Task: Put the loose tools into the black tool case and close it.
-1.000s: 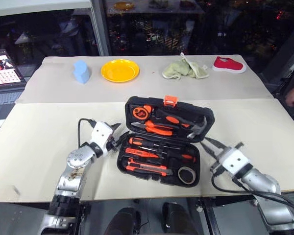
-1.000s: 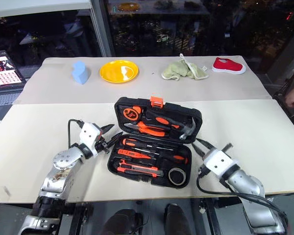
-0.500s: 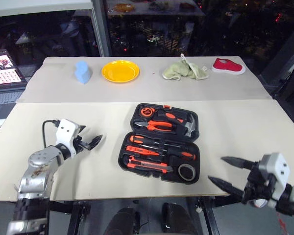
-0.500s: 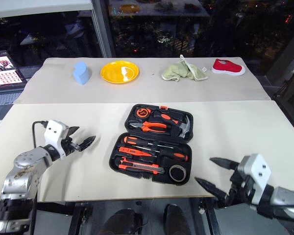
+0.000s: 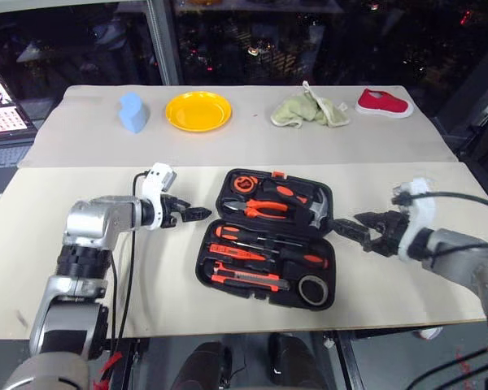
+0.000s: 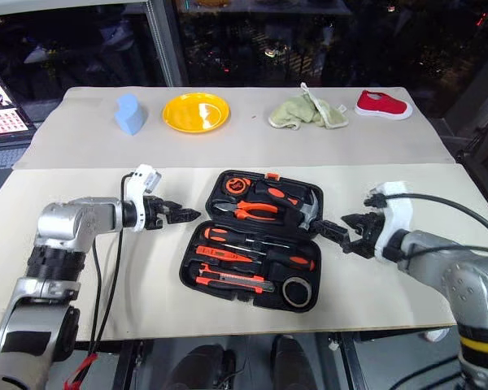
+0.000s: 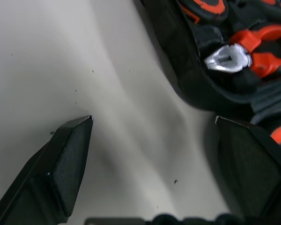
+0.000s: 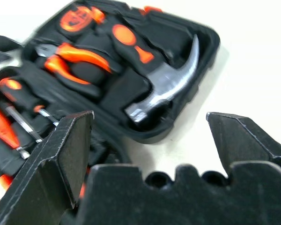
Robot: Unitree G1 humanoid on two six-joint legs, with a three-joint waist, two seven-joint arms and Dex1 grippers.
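While the black tool case (image 5: 270, 236) lies open and flat near the middle of the tabletop's (image 5: 81, 276) front half, every recess in its near half looks filled: 2 screwdrivers (image 5: 252, 237), the slim tester screwdriver (image 5: 232, 259), the utility knife (image 5: 246, 279) and the grey tape roll (image 5: 312, 290) sit in their slots, so no loose tool shows on the tabletop. That leaves the closing step, as I judge it. The left gripper (image 5: 193, 214) hangs just beside the case's left edge with its fingers spread and empty; the right gripper (image 5: 351, 227) hangs just off the case's right edge, fingers likewise spread and holding nothing (its wrist view looks over the hammer (image 8: 167, 91) in the far half). The next move probably calls for getting fingers under the far half's outer edges, swinging it toward the tabletop's front edge, then pressing until the orange latch (image 5: 277, 174) catches.
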